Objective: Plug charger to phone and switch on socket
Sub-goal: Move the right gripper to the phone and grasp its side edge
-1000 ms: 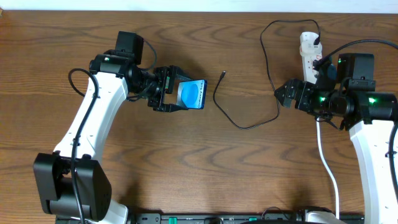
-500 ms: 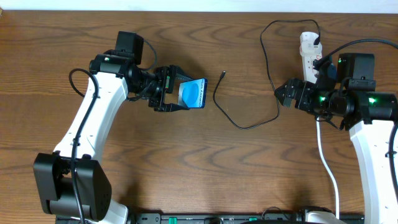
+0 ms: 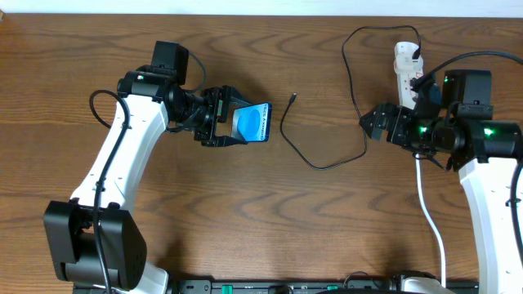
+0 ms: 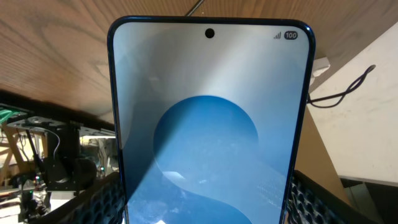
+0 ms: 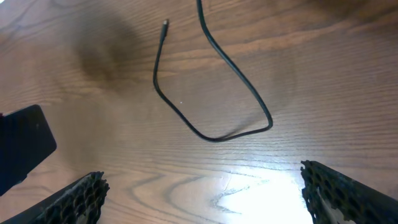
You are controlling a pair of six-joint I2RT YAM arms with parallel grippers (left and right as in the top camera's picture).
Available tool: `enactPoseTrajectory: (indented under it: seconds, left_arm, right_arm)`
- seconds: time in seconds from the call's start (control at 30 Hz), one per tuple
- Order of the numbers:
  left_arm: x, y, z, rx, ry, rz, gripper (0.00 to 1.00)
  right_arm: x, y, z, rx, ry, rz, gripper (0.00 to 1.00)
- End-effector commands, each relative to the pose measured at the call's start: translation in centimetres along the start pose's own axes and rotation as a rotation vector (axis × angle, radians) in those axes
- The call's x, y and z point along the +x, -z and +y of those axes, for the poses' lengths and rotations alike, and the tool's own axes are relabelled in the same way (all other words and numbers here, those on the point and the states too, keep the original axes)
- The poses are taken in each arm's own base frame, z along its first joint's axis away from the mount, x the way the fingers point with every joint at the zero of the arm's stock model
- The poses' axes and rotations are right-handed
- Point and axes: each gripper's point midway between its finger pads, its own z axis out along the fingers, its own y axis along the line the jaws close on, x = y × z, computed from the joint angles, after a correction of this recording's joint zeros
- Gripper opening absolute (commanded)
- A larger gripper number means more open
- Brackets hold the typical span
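Wooden desk [image 3: 270, 212] seen from above. The left tool [image 3: 232, 122], at ten o'clock, is clenched on the phone [image 3: 252, 123], screen up. The right tool [image 3: 373, 124], at three o'clock, is spread wide and empty, with the socket [image 3: 404, 65] at its one o'clock. The charger [image 3: 327, 166] loops between the tools, its tip [image 3: 292, 97] lying free at two o'clock from the phone. The right tool should probably pinch just behind the tip, aligned with the port.

Brown wood-grain table [image 3: 245, 212] fills the view, a pale strip [image 3: 245, 6] along its far edge, a black rail [image 3: 286, 287] at the near edge.
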Motion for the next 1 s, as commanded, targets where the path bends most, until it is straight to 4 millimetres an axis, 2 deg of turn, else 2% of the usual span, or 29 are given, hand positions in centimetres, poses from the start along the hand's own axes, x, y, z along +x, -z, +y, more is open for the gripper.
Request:
enactPoseTrajectory:
  seconds: [0.0,0.33,0.63,0.83,0.97]
  left_arm:
    - [1.1,1.0,-0.4,0.029,-0.025,0.007,0.07]
    - [-0.2,1.0,-0.5,0.031,-0.028,-0.064,0.07]
    - [-1.3,1.1,-0.5,0.030,-0.041,-0.128,0.07]
    - [-2.8,1.3,-0.5,0.031,-0.039,-0.220,0.07]
    - [-4.0,1.7,-0.6,0.032,-0.037,-0.294,0.07]
  right_arm:
    - [-0.1,0.0,1.4,-0.034,0.013,-0.004,0.99]
    - [0.1,-1.2,5.3,-0.104,0.064,-0.012,0.99]
    - [0.5,-3.9,10.9,-0.246,0.101,0.017,0.96]
    - [0.9,-6.1,13.9,-0.325,0.086,0.047,0.91]
    - [0.7,-6.8,17.0,-0.443,0.099,0.056,0.90]
